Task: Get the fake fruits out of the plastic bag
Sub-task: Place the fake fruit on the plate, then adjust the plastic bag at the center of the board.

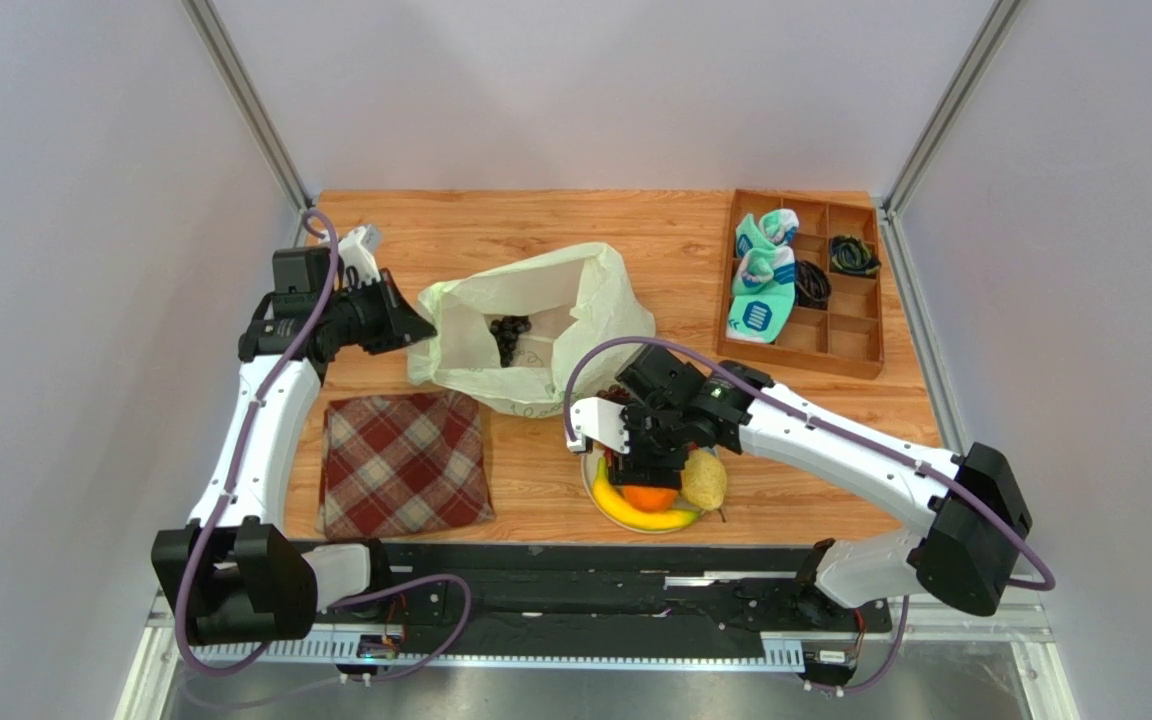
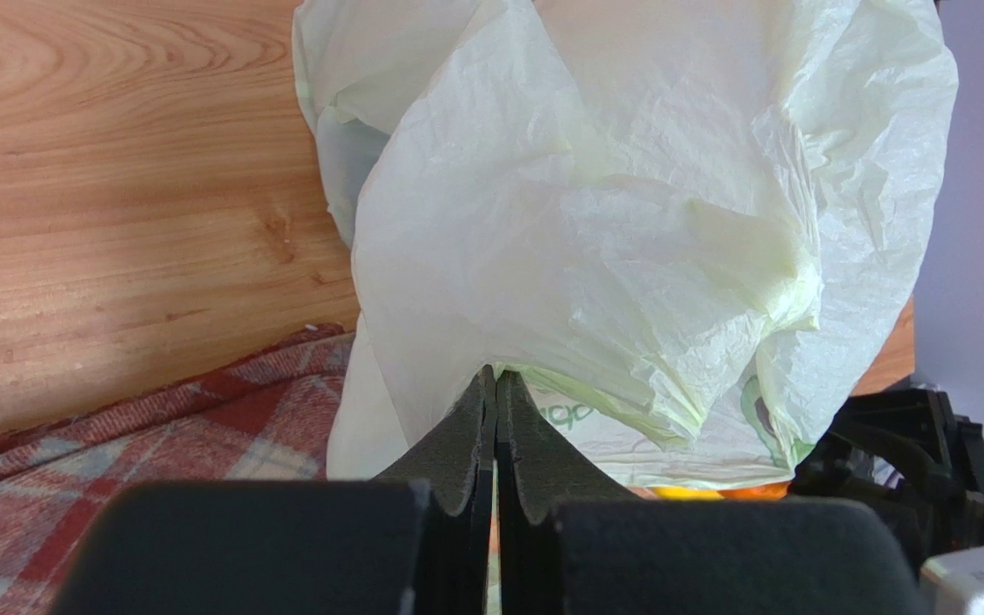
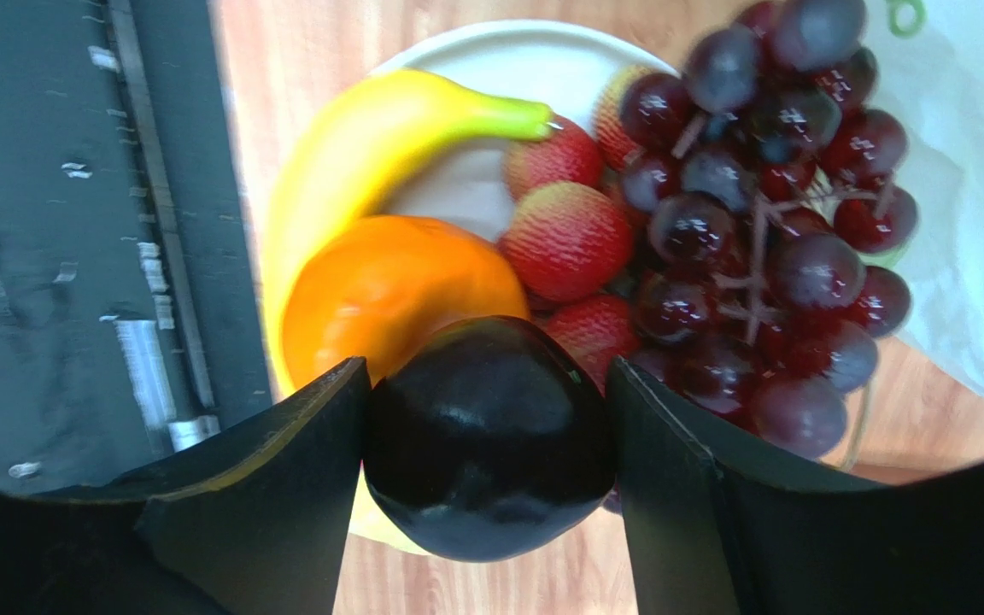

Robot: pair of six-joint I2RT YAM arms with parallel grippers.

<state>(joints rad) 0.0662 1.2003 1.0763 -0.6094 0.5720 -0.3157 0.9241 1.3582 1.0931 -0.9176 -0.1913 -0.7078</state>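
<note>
Right pincer [image 3: 484,385] clamped the plum [image 3: 484,468] above the plate [image 3: 510,64] edge. Left pincer [image 2: 495,404] gripped the bag [image 2: 613,231] rim; bare worktop [image 2: 112,192] lay beside it.

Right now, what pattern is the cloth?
The cloth is red plaid, clearest in the top view.

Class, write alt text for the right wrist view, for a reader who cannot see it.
The right gripper holds a dark plum between its two fingers, over a white plate carrying a banana, an orange, strawberries and a red grape bunch. A pale plastic bag shows at the right edge, on the wooden table.
</note>
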